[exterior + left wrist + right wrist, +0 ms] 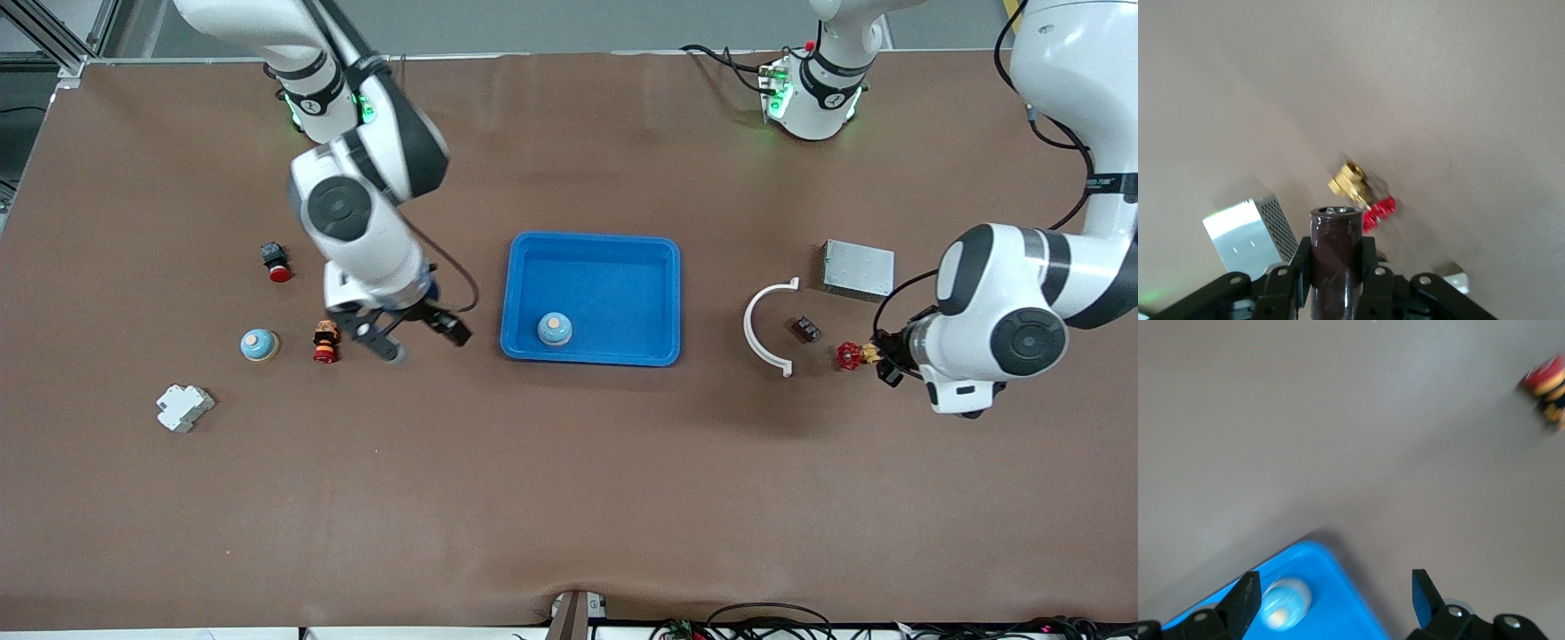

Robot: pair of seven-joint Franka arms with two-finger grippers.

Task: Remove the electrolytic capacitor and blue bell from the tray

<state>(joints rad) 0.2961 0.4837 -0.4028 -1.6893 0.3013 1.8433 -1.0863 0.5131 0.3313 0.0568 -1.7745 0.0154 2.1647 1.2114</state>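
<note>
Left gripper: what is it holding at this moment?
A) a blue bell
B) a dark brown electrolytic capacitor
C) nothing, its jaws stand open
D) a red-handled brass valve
B: in the left wrist view the left gripper is shut on the dark brown electrolytic capacitor, while the brass valve lies on the table below.

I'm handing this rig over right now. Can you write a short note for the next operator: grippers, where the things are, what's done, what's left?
Left gripper: shut on the capacitor, up over the table at the left arm's end, above the red-handled brass valve, well clear of the tray.
Right gripper: open and empty, over the table between the tray and a small red-and-yellow part.
Blue bell: in the tray, at the rim nearer the front camera. A second bell sits on the table at the right arm's end.
Done: capacitor lifted out.
Left: set it down; take the bell out.
</note>
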